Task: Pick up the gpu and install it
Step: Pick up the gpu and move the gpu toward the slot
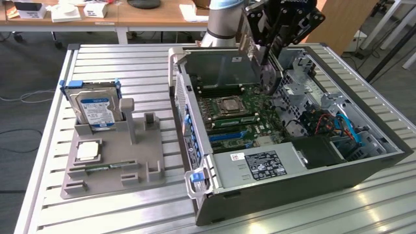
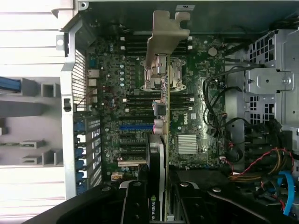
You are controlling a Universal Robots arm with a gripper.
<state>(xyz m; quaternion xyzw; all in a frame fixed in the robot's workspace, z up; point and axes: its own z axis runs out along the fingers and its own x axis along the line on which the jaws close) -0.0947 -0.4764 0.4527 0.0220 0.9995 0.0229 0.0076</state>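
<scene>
One gpu (image 2: 161,112) sits clamped in the claw (image 2: 160,193), over the motherboard (image 2: 133,100).

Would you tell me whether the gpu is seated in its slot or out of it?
Out: the gpu is held edge-down by the gripper above the motherboard, clear of the slots.

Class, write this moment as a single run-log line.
tool: shut on gpu | gpu: edge-on over motherboard | case: open

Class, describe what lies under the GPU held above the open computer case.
Under the GPU lies the motherboard; dark slots and a blue slot show beside it. In the wrist view its edge crosses the middle of the processor socket.
</scene>
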